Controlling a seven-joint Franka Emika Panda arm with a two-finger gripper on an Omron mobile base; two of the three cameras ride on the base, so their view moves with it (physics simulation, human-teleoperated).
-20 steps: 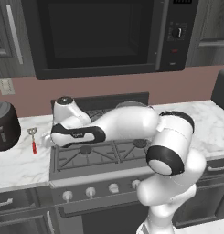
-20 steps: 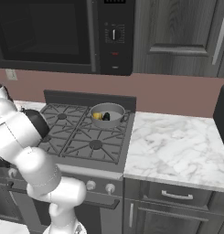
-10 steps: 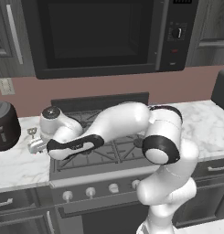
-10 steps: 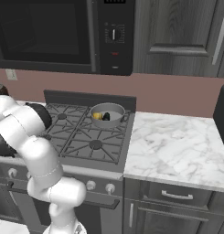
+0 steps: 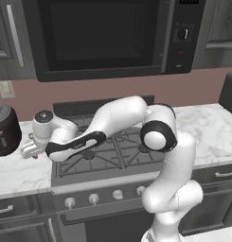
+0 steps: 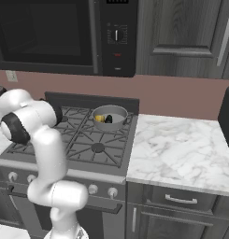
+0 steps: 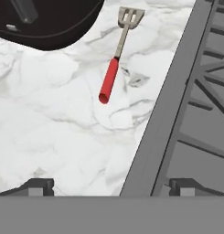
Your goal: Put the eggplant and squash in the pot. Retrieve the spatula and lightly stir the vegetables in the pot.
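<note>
Home kitchen: stove (image 6: 95, 140), microwave (image 5: 103, 38), marble counter (image 6: 181, 154).

Even soft light, sharp, faint shadows

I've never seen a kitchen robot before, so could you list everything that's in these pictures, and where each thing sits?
spatula: one, red handle, silvery slotted head, flat on the marble counter left of the stove.
pot: one, grey, on the stove's back burner.
squash: one, yellow, inside the pot.
eggplant: one, dark, inside the pot beside the squash.
stove: one, dark grates, knobs in front.
microwave: one, black, above the stove.
black appliances: two, one on the left counter, one on the right.
counter: white marble, both sides of the stove.
claw: one, dark tips apart, above the left counter short of the spatula.
</note>
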